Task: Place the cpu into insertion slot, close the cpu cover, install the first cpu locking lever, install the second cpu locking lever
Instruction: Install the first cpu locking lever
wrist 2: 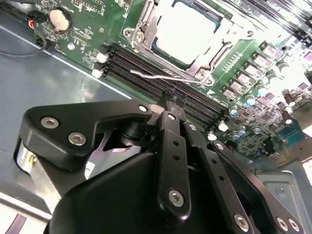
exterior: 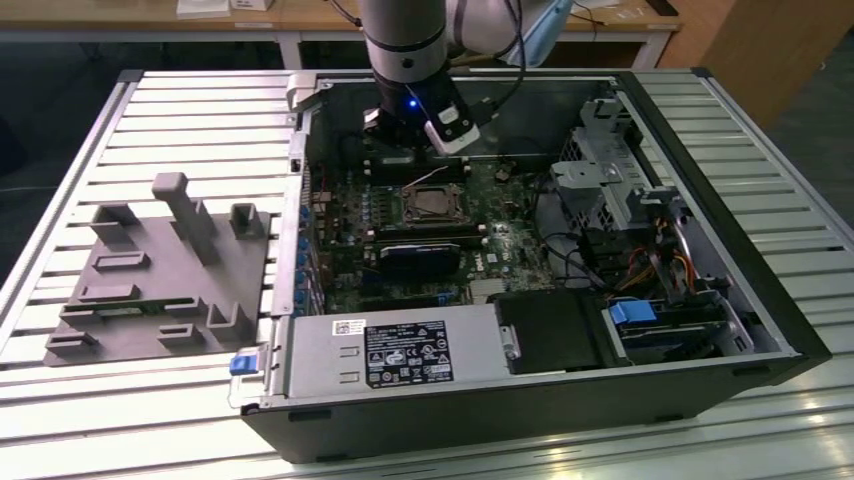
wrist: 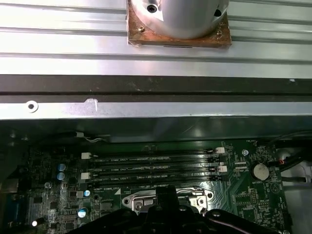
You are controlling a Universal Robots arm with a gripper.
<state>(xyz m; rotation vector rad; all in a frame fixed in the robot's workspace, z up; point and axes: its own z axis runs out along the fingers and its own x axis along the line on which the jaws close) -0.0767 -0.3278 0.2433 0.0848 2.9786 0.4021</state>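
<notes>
Scene: an open computer case (exterior: pixel 761 290) lies on a slatted table (exterior: pixel 174 100); the arm reaches in from 12 o'clock in the exterior view.
Gripper: the gripper (wrist 2: pixel 170 105) hangs low over the motherboard (exterior: pixel 507 250). Its fingers are drawn together with nothing seen between them, and the tips are just beside a thin wire lever (wrist 2: pixel 156 75).
Cpu: the cpu (wrist 2: pixel 187 31) lies in the insertion slot (exterior: pixel 430 204), at 6 o'clock from the gripper in the exterior view. The cpu cover (wrist 2: pixel 146 19) appears lowered around it.
Risk: the wire lever looks unlatched. A closed tip pushing it could slide off the thin wire and strike the memory slots (wrist: pixel 151 167) or the board, or the lever could spring up.
Count: one cpu, one insertion slot, one cpu cover, one lever clearly made out, two banks of memory slots, one coin cell (wrist: pixel 262 170), and one grey fixture (exterior: pixel 160 270) at 9 o'clock of the case.
</notes>
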